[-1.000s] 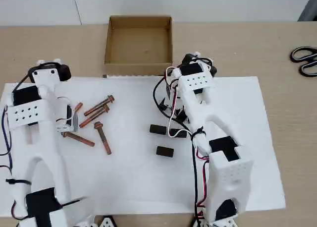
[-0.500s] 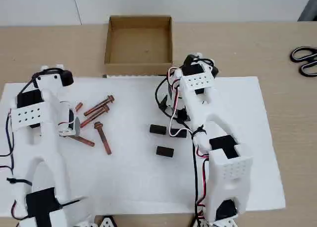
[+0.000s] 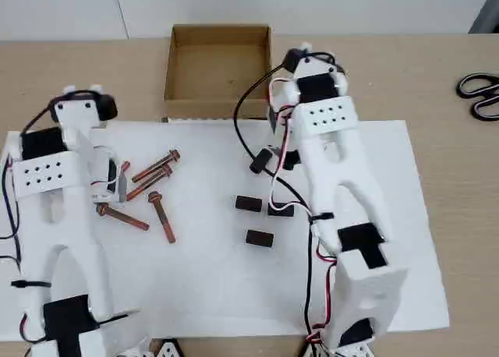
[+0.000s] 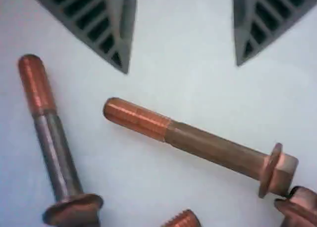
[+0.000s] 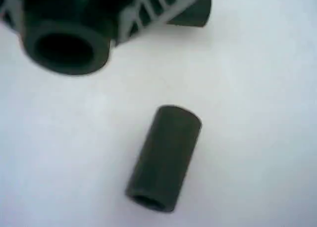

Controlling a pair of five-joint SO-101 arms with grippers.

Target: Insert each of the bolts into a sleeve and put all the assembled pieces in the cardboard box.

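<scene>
- Hovered low over the bolts (image 3: 148, 184) with the left claw (image 4: 183, 61), fingers apart and gripping nothing.
- Aimed that open claw so one bolt (image 4: 198, 142) lay flat just beyond the tips, with its threaded end nearest them. Judged this the likely next pick.
- Counted five bolts loose on the white sheet (image 3: 203, 279), fanned out toward 9 o'clock from its middle. Saw several of them close together or touching, so closing on one might nudge its neighbours.
- Clamped a sleeve (image 5: 65, 47) in the right claw (image 3: 271, 153), raised off the sheet at about 12 o'clock from the loose sleeves (image 3: 249, 203).
- Gripped it by the side wall, which left the bore open at one end. Judged it held that way to take a bolt.
- Counted four more sleeves lying flat near the sheet's middle: two side by side, a third at 6 o'clock from them and a fourth at 12 o'clock, all apart from the bolts.
- Found the box (image 3: 218, 107) on the table (image 3: 437, 61) at 12 o'clock, just past the sheet's far edge. Judged it within reach of either arm for dropping finished pieces.
- Saw no bolt inside a sleeve and no assembled piece in the box. Judged the task barely begun, with the first pairing in preparation.
- Noted scissors (image 3: 479, 96) at 2 o'clock on the table, well apart from the work.
</scene>
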